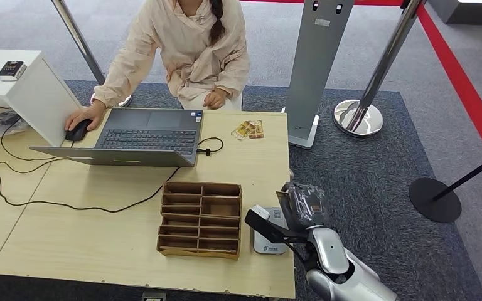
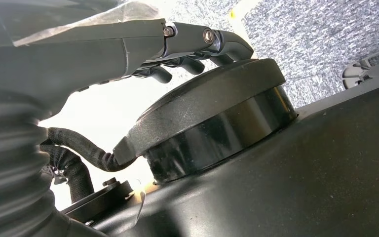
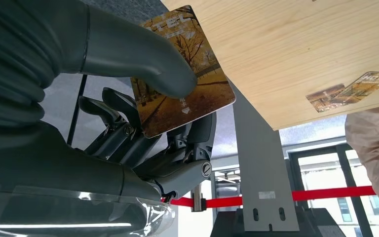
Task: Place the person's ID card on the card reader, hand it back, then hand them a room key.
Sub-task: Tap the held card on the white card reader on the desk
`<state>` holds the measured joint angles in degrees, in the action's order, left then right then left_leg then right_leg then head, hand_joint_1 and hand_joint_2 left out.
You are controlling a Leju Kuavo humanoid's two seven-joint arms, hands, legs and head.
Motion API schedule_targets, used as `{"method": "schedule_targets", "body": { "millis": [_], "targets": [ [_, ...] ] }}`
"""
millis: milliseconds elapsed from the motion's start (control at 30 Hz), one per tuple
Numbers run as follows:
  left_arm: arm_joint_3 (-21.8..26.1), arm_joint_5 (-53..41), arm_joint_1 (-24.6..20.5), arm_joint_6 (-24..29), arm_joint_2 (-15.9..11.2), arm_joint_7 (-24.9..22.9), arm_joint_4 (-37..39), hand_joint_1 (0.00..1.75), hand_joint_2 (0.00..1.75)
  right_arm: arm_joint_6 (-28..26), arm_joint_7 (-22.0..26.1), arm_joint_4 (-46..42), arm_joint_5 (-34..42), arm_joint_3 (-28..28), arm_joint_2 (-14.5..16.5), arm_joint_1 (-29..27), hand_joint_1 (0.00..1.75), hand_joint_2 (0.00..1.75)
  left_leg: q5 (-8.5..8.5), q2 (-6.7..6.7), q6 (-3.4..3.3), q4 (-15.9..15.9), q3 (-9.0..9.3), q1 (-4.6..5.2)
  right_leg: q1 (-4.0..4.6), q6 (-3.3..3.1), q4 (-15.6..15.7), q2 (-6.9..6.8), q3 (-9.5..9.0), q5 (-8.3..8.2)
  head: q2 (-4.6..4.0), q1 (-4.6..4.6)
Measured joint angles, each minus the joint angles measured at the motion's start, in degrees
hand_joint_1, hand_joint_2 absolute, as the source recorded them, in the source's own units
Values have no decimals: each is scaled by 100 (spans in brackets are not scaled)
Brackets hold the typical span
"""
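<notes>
Bare worktop (image 1: 260, 166) betw. organizer (image 1: 200, 219) and laptop (image 1: 144, 137), right of cable (image 1: 88, 205). Laptop blocks the way to the person (image 1: 188, 53); two cards (image 1: 248, 130) lie right of laptop.

A person (image 1: 188, 50) works at an open laptop (image 1: 144, 135).
One hand rests on a black mouse (image 1: 77, 131); a brown cardboard organizer (image 1: 201, 219) sits nearer.
</notes>
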<state>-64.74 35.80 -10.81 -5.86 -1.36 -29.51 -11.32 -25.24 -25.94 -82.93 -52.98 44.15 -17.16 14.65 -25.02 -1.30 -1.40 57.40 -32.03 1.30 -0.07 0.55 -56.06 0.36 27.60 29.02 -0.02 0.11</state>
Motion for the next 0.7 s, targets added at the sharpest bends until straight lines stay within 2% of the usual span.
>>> {"method": "schedule_targets", "body": {
  "millis": [700],
  "targets": [
    [7, 0, 1, 2, 2, -2, 0, 0, 175, 183, -18, 15, 67, 71, -8, 31, 175, 175, 0, 0, 0, 0, 0, 0, 0, 0, 0, 0, -1, 0, 0, 0]
  ]
}}
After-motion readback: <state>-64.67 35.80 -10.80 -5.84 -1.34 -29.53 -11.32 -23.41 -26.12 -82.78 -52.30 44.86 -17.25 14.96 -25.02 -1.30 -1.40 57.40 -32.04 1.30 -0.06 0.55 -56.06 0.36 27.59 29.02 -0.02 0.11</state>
